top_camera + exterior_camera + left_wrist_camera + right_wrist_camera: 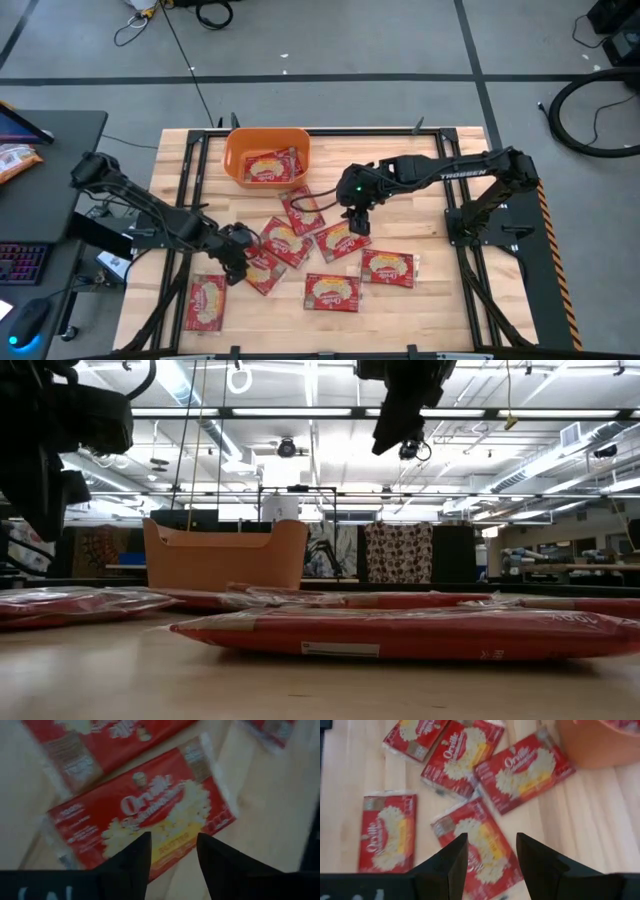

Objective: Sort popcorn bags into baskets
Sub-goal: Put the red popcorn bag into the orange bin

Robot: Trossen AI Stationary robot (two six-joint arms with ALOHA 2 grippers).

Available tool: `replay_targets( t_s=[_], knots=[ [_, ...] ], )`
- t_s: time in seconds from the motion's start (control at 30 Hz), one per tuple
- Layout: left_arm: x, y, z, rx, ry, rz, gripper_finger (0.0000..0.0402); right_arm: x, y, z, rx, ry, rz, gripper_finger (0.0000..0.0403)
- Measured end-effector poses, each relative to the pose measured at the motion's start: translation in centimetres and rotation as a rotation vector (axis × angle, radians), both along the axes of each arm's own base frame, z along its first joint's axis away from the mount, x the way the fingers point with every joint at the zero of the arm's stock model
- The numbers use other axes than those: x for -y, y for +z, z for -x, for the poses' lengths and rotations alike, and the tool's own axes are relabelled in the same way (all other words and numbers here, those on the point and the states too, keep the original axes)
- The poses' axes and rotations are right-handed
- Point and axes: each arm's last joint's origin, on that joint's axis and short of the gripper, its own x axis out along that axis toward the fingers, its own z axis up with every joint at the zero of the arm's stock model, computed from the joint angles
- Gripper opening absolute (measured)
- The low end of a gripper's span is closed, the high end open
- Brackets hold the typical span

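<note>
At the far left edge, off the table (180,150), we see an orange-yellow snack packet (15,160) lying on a dark desk (60,130). Moving right onto the wooden table, a popcorn bag (205,302) lies alone near the front left corner. Just right of it the left gripper (234,262) hangs low over a second bag (262,270); in its wrist view the two dark fingers (134,860) stand apart with nothing between them, and the red packet (145,817) fills the space beyond them. Far from us, near the table's back edge and left of centre, sits the orange basket (232,150), with at least one packet (268,166) lying inside it; in the low view its wall (225,555) rises behind the flat bags. Between the basket and the front edge the loose bags spread out — one just below the basket (301,210), one at the centre (285,240) overlapping its neighbours, one nearer the front (332,292). Next comes the right gripper (358,220), held above the table over a bag (341,240); its wrist view shows the fingers (451,860) parted and empty, with that bag (477,845) beneath and other packets beyond it. Farthest right lies one more bag (387,267) — apart from the cluster, near the right arm's base (490,225).
</note>
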Motion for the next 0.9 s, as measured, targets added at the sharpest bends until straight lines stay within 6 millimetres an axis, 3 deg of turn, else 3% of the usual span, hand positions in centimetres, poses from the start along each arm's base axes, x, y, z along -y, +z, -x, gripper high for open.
replay_targets(
  t_s=[0.13,0.37,0.57,0.7,0.9],
  knots=[
    [-0.4,0.2,0.1,0.007,0.028,-0.003,0.0146,0.6,-1.6,0.0,-0.008,-0.018,-0.053,0.0171],
    [-0.3,0.7,-0.5,0.102,0.063,-0.012,0.0125,3.6,-4.8,0.7,-0.044,-0.129,-0.133,0.0171],
    [-0.7,0.6,-1.1,0.194,0.187,-0.183,0.0123,5.6,-7.4,0.7,0.083,-0.188,-0.192,0.0172],
    [-0.6,-0.2,-1.7,0.198,0.193,-0.254,0.0123,5.7,-9.0,0.8,0.176,-0.219,-0.274,0.0175],
    [-0.4,-1.9,-2.4,0.085,0.128,-0.247,0.0148,4.9,-10.1,1.2,0.137,-0.231,-0.308,0.0176]
  ],
)
